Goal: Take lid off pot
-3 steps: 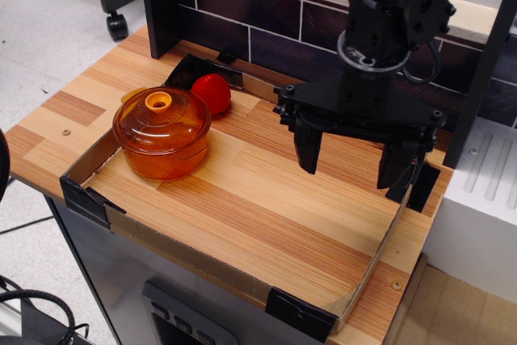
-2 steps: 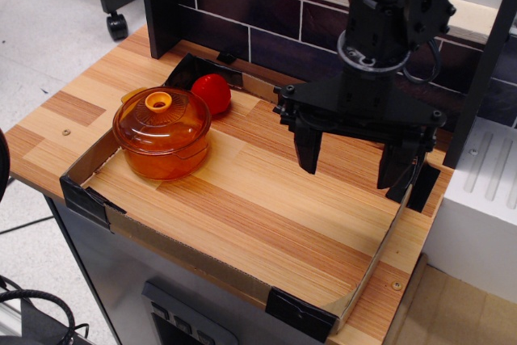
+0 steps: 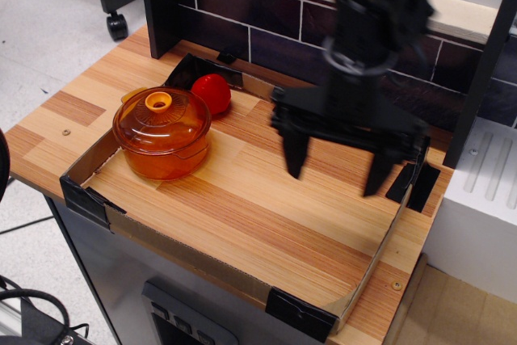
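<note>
Step in hand looks like the approach, nothing grasped yet. Gripper (image 3: pixel 336 163) hangs right of centre in the frame, above the wooden table (image 3: pixel 266 216), fingers spread wide w/ nothing between them; its outline is motion-blurred, so exact finger edges are soft.

Pot (image 3: pixel 166 155) sits at centre-left, inside the low cardboard border (image 3: pixel 89 159), lid (image 3: pixel 161 121) seated on top, pale knob (image 3: pixel 158 102) at its centre facing up. Red ball (image 3: pixel 212 92) is just behind the pot toward the upper right, close to touching, can't tell if it does.

Gripper and pot are well apart. Next move, as I judge it: travel left across the table until centred over the knob, drop down w/ fingers straddling it, close, then lift straight up. Knob is small and glass looks slick, so alignment matters; a skewed grip may drag the pot along or nudge the ball.
</note>
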`<state>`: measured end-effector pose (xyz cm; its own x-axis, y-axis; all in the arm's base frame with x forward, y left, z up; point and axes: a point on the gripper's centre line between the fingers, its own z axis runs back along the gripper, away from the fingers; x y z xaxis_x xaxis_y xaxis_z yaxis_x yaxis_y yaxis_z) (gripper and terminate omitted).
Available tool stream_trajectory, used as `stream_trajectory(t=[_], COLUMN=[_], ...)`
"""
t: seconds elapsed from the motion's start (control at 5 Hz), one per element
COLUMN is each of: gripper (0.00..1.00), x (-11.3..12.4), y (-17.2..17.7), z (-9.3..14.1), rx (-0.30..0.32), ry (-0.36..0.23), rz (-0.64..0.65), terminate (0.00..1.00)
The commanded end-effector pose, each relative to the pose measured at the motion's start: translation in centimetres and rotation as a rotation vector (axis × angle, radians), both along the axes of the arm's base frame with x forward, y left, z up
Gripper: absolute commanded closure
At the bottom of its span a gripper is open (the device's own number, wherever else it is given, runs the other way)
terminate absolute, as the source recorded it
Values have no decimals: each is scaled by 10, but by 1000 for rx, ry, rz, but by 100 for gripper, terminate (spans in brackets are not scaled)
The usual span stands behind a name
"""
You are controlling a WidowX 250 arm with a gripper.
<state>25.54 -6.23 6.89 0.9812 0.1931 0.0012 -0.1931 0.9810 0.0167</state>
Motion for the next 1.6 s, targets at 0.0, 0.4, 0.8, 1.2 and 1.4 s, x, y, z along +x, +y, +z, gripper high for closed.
stream_trajectory(t=[0.0, 0.4, 0.8, 1.2, 1.4], gripper=[0, 0, 0, 0, 0], x=[-1, -7, -3, 16, 21], y=[27, 63, 84, 111, 123], z=[14, 4, 16, 30, 25], rx=[-6, -59, -87, -75, -60], ry=[-3, -31, -72, -77, -84], rz=[-156, -236, -250, -243, -226], terminate=[0, 0, 0, 0, 0])
